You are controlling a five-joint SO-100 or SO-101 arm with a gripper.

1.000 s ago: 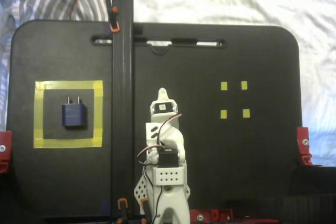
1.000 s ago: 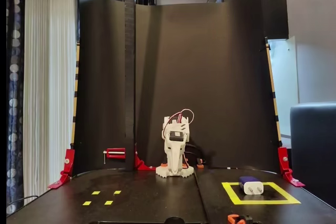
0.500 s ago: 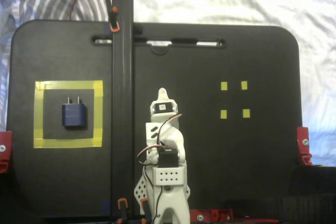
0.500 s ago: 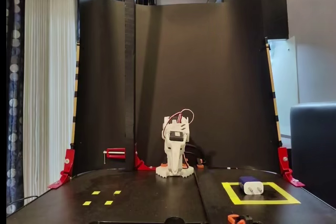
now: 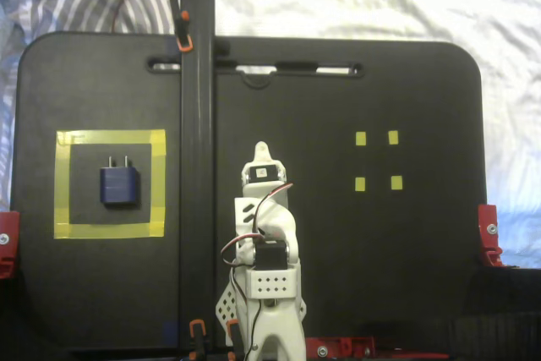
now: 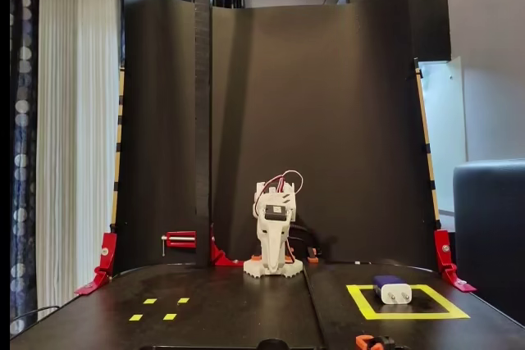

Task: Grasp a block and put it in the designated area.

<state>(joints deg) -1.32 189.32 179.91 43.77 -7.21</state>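
The small dark navy-blue boxy block [image 5: 120,184], with two short pale prongs on one end, lay flat inside the large square outline of yellow tape [image 5: 110,137], a little toward 3 o'clock of the square's middle in the fixed view from above, prongs pointing to 12 o'clock. In the fixed view from the front the block [image 6: 391,289] sat within the tape outline [image 6: 361,302] at about 4 o'clock from the arm, its pale pronged face turned toward the camera. Judged from that, the placing looked already done.

The white printed arm [image 5: 266,243] was folded over its base at 6 o'clock on the black surface [image 5: 338,251], well apart from the block. Its gripper [image 5: 261,154] pointed toward 12 o'clock and held nothing. The jaws seemed drawn together, but neither view showed them clearly enough, so I cannot tell how far open they were.

Four tiny yellow tape squares [image 5: 377,160] sat at 2 o'clock from the arm, with nothing on them.

The block looked like a rigid plastic shell: probably light, stiff, with smooth sides that could slip under a weak pinch. The best hold would likely be across its two flat, parallel long sides, near the middle of the body and clear of the prongs, which might bend or skew the grip.
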